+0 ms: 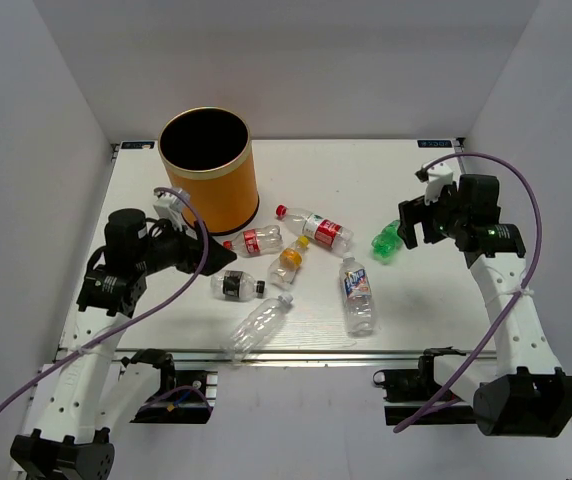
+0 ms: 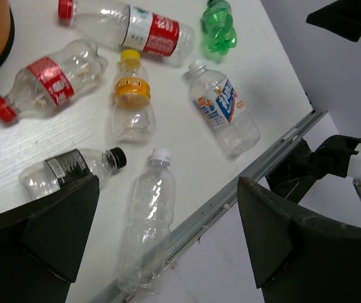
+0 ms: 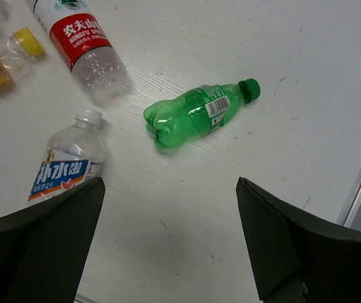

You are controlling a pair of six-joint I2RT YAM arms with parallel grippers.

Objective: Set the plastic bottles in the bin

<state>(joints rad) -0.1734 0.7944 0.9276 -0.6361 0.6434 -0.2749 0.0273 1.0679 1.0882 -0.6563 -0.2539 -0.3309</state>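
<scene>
Top external view: 7 plastic bottles (image 1: 357, 295) lie on their sides on the table (image 1: 366, 170), all outside the bin (image 1: 211, 200).
Your right gripper (image 3: 168, 240) hangs spread and empty over the green bottle (image 3: 196, 115), capped and barcode-labelled, likely your first pick. Your left gripper (image 2: 168, 240), also spread and empty, points toward the clear unlabelled bottle (image 2: 149, 221). The bin stands upright, far-left.

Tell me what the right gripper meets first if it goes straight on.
Probably the green bottle, ahead of the right gripper with fingers open; depth is unclear, so it might touch bare table short of it.
</scene>
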